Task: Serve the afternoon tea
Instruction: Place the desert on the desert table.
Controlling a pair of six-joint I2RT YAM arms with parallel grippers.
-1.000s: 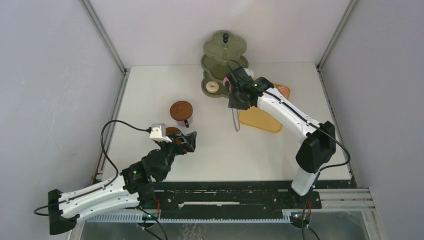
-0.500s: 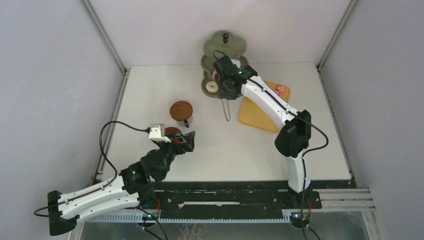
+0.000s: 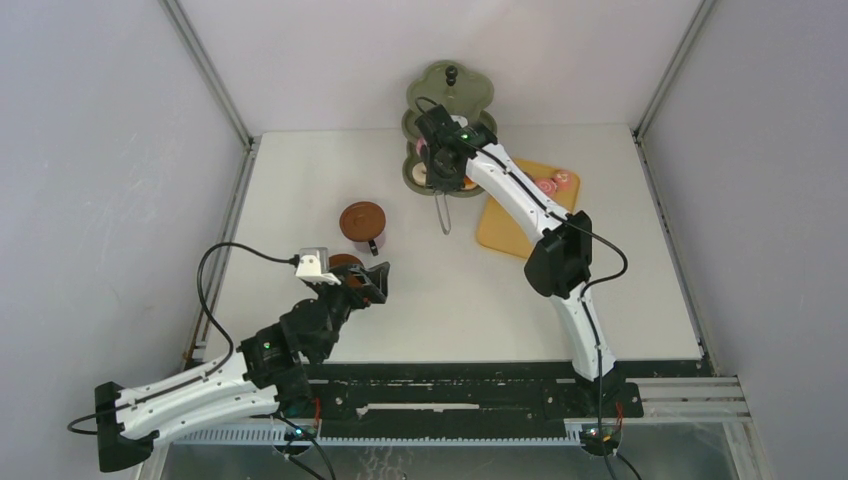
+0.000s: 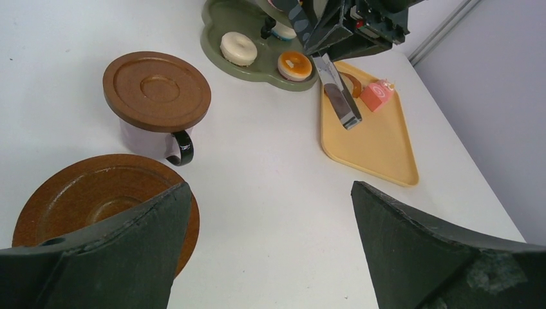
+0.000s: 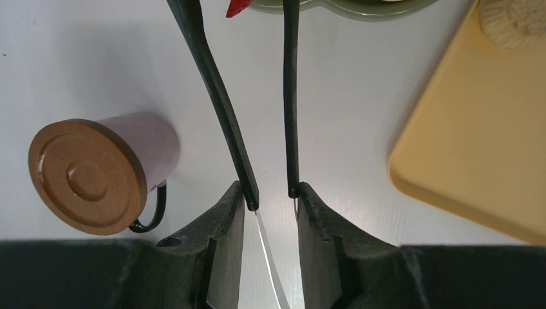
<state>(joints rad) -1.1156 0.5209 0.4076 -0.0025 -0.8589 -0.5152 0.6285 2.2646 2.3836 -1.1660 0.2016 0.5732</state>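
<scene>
Several donuts [image 4: 239, 47] on olive-green stand [image 4: 217, 29]

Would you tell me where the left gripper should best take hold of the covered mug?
Probably the lilac wall of the mug beneath its overhanging brown lid, coming level from the near side with jaws astride the black handle, which faces the left gripper.

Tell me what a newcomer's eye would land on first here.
The right hand, clamped on black tongs, reaches to the olive-green three-tier stand at the far edge of the table. Nearer, the left hand hangs wide open just above a brown-lidded cup, with another beside it.
</scene>
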